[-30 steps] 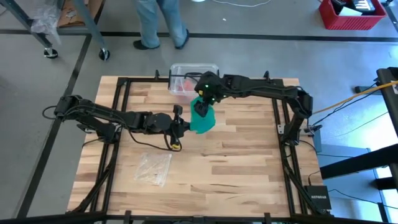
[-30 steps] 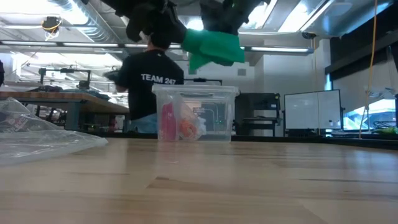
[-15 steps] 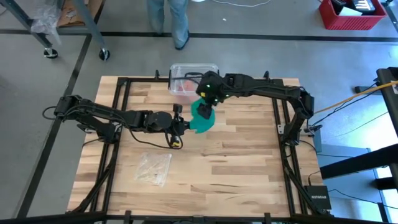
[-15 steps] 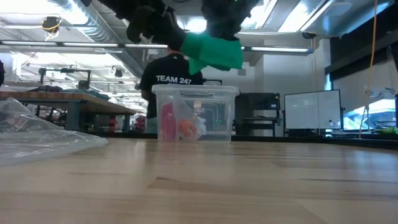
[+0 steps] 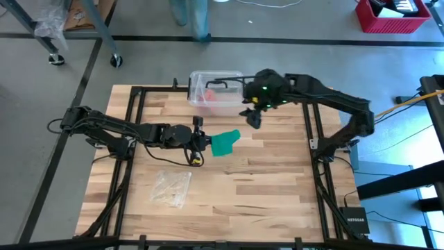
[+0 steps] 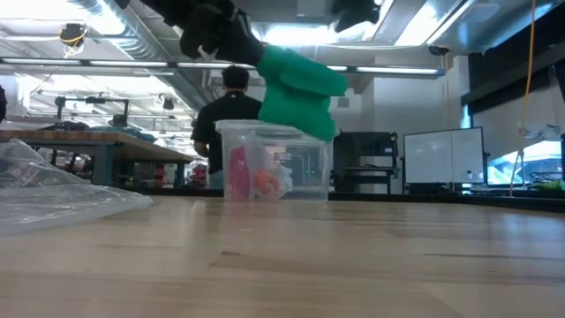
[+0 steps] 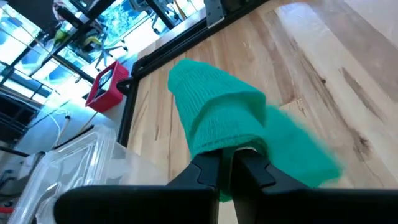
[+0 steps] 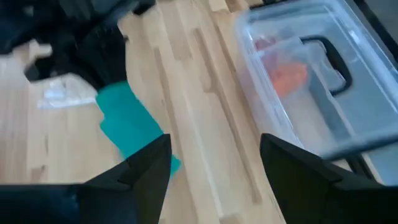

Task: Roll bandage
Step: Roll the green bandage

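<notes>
Left claw [image 7: 227, 163]: closed on one end of the bandage [image 5: 224, 143], held above the worktop [image 5: 277, 180] near its middle.
Bandage: green cloth, partly wound into a loose bundle at the pinch; free flap hanging from it, clear of the wood in the low view [image 6: 298, 91].
Long axis: short visible run from the left claw toward the right arm's side, slightly toward the far edge; degree of rolling hard to judge.
Right claw [image 5: 254, 118]: fingers spread wide, nothing between them; raised, apart from the cloth, just beside the clear plastic box [image 5: 211, 87].
Key relation: bandage lying from the right claw toward the left arm and nearer the front edge; left arm in contact, right arm near but detached.
Judged next need: right claw back to the loose flap for another turn, pinch unbroken.
Plastic wrapper [image 5: 171, 187]: flat on the worktop, well apart, toward the front.
</notes>
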`<control>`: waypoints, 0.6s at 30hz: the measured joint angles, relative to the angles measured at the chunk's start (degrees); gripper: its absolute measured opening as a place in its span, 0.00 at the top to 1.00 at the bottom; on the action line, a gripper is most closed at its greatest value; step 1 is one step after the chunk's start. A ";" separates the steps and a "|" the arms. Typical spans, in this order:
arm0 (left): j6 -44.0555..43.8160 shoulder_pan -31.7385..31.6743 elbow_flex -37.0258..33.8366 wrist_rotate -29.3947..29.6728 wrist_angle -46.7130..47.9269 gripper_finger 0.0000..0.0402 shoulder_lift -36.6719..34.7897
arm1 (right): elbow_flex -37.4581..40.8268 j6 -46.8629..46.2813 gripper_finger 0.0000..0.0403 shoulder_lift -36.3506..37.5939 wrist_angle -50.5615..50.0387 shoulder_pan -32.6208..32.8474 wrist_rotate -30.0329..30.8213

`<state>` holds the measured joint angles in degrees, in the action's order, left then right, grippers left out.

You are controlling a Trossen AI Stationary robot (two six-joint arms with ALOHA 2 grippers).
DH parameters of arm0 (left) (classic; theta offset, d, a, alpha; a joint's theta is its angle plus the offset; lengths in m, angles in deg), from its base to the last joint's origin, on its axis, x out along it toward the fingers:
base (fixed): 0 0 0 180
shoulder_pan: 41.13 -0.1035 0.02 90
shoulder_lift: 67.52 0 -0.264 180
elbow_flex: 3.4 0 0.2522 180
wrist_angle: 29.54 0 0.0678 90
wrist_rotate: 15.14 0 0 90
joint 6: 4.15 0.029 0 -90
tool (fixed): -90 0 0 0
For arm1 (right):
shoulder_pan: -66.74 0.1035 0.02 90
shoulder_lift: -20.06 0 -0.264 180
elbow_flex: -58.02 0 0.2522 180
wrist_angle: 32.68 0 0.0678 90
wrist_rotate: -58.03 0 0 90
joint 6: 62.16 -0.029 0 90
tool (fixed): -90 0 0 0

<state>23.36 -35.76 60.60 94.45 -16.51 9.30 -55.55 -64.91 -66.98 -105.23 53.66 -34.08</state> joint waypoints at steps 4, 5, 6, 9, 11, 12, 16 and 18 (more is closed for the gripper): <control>-1.50 0.20 0.00 0.02 -0.53 0.97 0.00 | 7.53 0.82 0.38 7.62 3.86 -0.02 0.02; -1.95 0.26 0.00 0.02 -1.19 0.97 0.00 | 10.52 1.43 0.38 10.01 6.46 -0.06 0.00; -2.75 0.27 0.00 0.02 -2.16 0.97 -0.04 | 14.09 2.22 0.38 12.57 9.94 -0.07 0.00; -5.01 0.59 0.00 0.02 -4.91 0.97 -0.22 | 27.53 5.73 0.38 20.77 22.31 -0.02 -0.73; -6.18 0.59 0.00 -0.01 -6.41 0.97 -0.22 | 36.99 6.21 0.38 25.80 32.35 -0.02 -1.82; -6.62 0.59 0.00 -0.02 -7.32 0.97 -0.20 | 41.50 5.61 0.38 27.81 37.72 -0.02 -2.07; -7.67 0.52 0.00 0.00 -10.45 0.97 -0.20 | 56.39 0.76 0.38 32.06 54.51 -0.02 -2.19; -7.65 0.52 0.00 0.00 -11.53 0.97 -0.20 | 61.26 -0.51 0.38 32.15 59.43 -0.07 -1.98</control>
<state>15.71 -35.23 60.60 94.45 -28.04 9.10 5.71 -65.42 -34.83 -45.80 53.59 -36.06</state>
